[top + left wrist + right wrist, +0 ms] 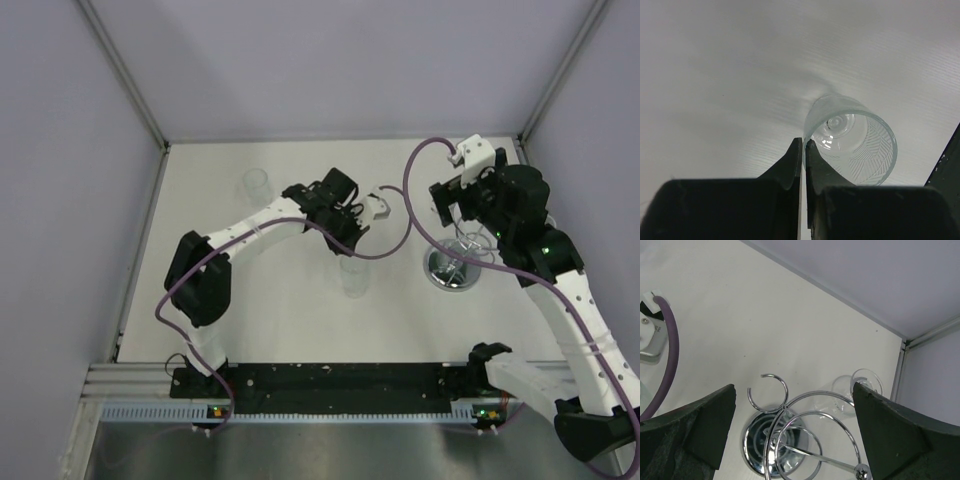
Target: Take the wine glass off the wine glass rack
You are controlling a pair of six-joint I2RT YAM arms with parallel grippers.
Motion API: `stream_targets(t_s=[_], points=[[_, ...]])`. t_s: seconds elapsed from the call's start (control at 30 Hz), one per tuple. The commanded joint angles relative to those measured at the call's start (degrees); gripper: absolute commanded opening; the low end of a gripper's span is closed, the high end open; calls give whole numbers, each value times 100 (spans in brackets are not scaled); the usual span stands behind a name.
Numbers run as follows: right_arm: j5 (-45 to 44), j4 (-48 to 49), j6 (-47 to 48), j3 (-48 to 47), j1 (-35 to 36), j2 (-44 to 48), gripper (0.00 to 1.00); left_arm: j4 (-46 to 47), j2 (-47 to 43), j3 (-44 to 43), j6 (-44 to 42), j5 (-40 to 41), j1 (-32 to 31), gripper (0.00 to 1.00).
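The chrome wine glass rack (452, 270) stands right of centre, and its disc base and ring arms show in the lower middle of the right wrist view (760, 440). A clear wine glass (860, 387) hangs foot-up from a far ring. My right gripper (794, 386) is open wide just above the rack (455, 205), touching nothing. My left gripper (804, 141) is shut on the rim of an etched wine glass (860, 145), which stands upright on the table left of the rack (353, 278). One finger is inside the bowl and one outside.
Another clear glass (256, 185) stands at the back left of the white table (200, 260). Grey walls close in the back and both sides. A purple cable (670, 355) loops past the right gripper.
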State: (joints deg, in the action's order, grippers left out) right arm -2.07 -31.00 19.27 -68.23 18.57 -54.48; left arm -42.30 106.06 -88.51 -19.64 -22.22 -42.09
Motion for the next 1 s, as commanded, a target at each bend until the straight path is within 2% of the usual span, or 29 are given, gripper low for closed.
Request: stream_targets(t_s=[0.0, 0.2, 0.33, 0.53, 0.7, 0.97], points=[[-13, 279, -20, -164, -64, 69, 97, -6, -94, -377, -110, 279, 77, 0], [-83, 218, 51, -305, -72, 25, 97, -304, -16, -991, -409, 613, 560, 0], [-110, 191, 112, -332, -64, 34, 97, -384, 213, -1448, -374, 657, 1175, 0], [-75, 147, 112, -384, -90, -36, 97, -489, 652, -2257, -769, 859, 1800, 0], [57, 147, -45, -516, -187, -177, 97, -139, 828, -2285, -998, 1096, 2099, 0], [154, 121, -142, -595, -292, -265, 97, 213, 1092, -2399, -717, 1141, 2503, 0]])
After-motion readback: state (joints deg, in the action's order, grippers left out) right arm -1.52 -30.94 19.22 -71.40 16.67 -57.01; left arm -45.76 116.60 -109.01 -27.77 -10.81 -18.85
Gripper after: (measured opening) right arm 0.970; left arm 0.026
